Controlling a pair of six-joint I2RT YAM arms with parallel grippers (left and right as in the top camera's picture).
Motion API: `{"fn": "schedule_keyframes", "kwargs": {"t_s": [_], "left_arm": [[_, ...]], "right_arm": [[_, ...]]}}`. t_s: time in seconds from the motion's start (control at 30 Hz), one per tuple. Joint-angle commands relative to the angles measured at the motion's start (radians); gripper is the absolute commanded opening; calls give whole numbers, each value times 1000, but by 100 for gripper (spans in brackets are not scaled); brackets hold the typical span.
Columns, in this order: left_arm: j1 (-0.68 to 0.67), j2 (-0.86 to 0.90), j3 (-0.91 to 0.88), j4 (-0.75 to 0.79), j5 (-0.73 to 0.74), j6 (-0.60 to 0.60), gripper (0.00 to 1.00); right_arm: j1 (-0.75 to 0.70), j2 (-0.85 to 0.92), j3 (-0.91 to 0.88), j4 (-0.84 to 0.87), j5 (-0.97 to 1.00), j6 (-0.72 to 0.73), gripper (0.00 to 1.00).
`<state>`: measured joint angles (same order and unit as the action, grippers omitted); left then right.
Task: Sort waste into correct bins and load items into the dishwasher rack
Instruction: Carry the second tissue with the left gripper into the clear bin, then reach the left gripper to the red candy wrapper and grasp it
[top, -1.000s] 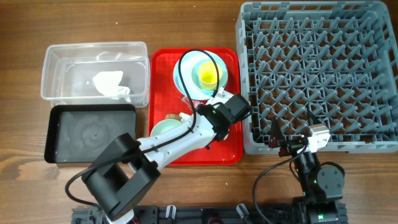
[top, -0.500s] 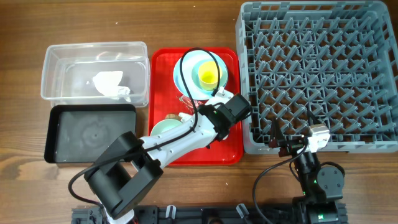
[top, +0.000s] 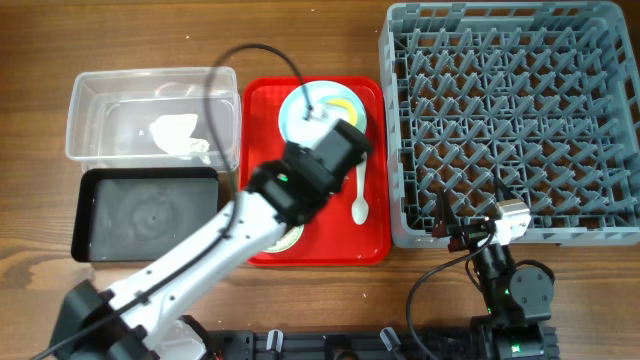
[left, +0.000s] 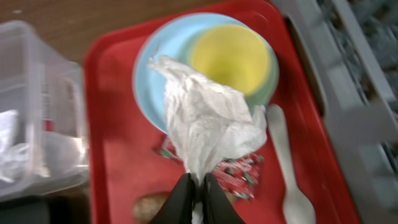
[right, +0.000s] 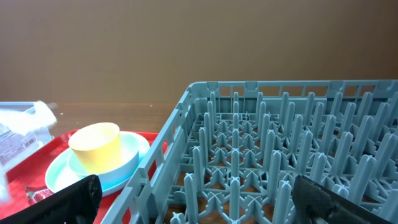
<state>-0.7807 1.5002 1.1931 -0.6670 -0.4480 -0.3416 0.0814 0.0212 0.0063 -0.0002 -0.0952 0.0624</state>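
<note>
Flat red serving tray (top: 375, 235), resting on brown wooden table (top: 40, 40), wood grain visible

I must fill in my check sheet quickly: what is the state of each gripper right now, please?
Left gripper: closed, holding a crumpled white napkin.
Right gripper: open, holding nothing.

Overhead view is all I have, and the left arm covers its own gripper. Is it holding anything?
Observer: Yes. The left gripper is shut on a crumpled white napkin, pinched at one end.
Operator: What is on the red tray under the arm?
Observer: A small red wrapper lies on the red tray just beside the white spoon.
Operator: Any food waste there?
Observer: A brown food scrap sits near the wrapper, at the bottom edge of the left wrist view.
</note>
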Motion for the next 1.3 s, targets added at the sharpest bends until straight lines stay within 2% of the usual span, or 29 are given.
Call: {"fn": "schedule_keyframes", "kwargs": {"t_s": [0.0,0.23,0.37,0.63,0.67,0.77,0.83,0.9,1.13,1.17,1.2,1.23,1.27], "left_arm": [[163,-23,-2,22,-18,-6,4],[539,19,-2,127,-8,-137,4],[703,99,-2,198,122,-145,4],[805,296,-2,237,170,-145,4],[805,298,-2,235,183,-145,7],[804,241,-2,233,343,-134,71],[804,83,-2,196,496,-138,83],[803,-7,-2,134,558,-139,91],[697,-240,-2,-181,597,-172,100],[664,-256,-2,-215,597,-172,100],[643,-262,-2,-236,597,-172,72],[616,-264,-2,-267,603,-173,28],[587,-259,-3,-287,637,-174,9]], "right_arm": [[-4,-7,-1,5,10,-7,100],[-4,-7,-1,5,10,-8,100],[-4,-7,-1,5,10,-8,100],[-4,-7,-1,5,10,-7,100],[-4,-7,-1,5,10,-8,100],[-4,-7,-1,5,10,-8,100],[-4,-7,-1,5,10,-7,100],[-4,-7,-1,5,10,-7,100],[-4,-7,-1,5,10,-7,100],[-4,-7,-1,5,10,-7,100],[-4,-7,-1,5,10,-8,100],[-4,-7,-1,5,10,-7,100],[-4,-7,-1,5,10,-7,100]]}}
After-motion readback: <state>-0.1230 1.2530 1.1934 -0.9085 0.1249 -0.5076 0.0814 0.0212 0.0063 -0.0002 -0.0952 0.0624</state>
